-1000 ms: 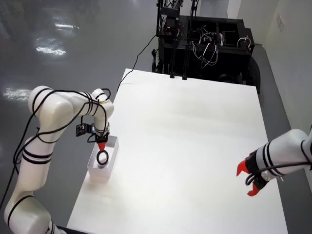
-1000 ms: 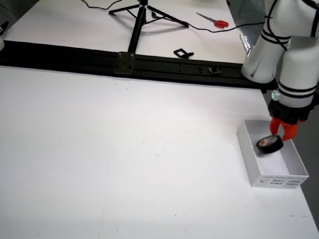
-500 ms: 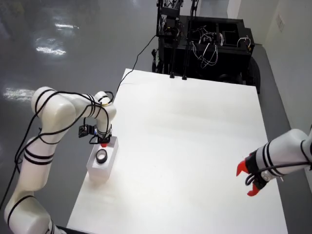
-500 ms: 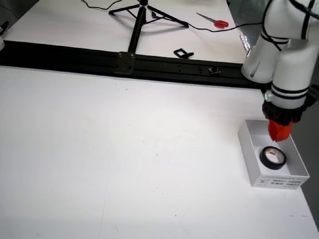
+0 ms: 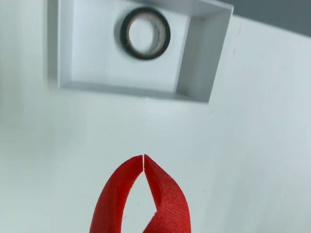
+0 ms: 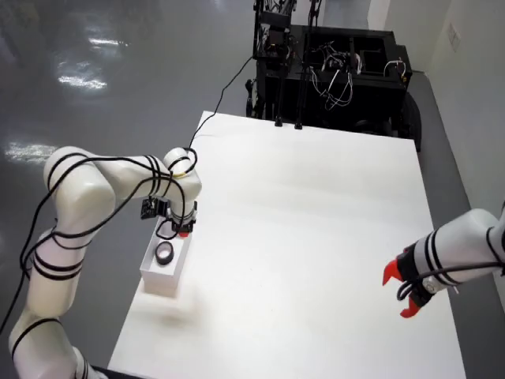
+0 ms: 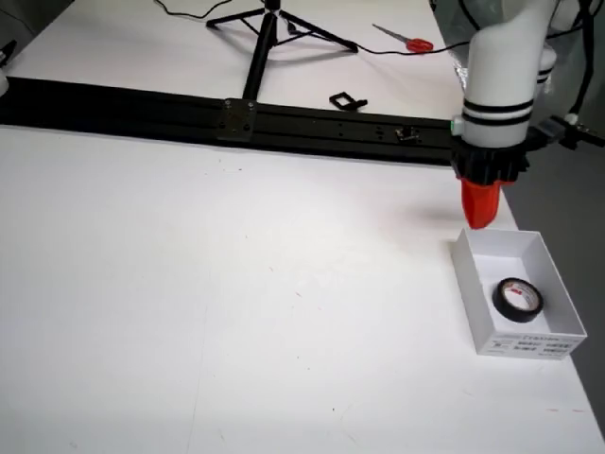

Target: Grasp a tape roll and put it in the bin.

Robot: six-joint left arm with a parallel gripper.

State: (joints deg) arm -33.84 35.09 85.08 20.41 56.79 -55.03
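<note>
A black tape roll lies flat inside the white open-top bin; it also shows in the overhead view and in the side view. My red-fingered gripper is shut and empty, its tips touching, over bare table just outside the bin's near wall. In the side view the gripper hangs just above the bin's far rim. In the overhead view the gripper sits at the bin's far end.
A second white arm with an open red gripper rests at the table's right edge in the overhead view. A black rail runs along the far table edge. A black equipment rack stands behind the table.
</note>
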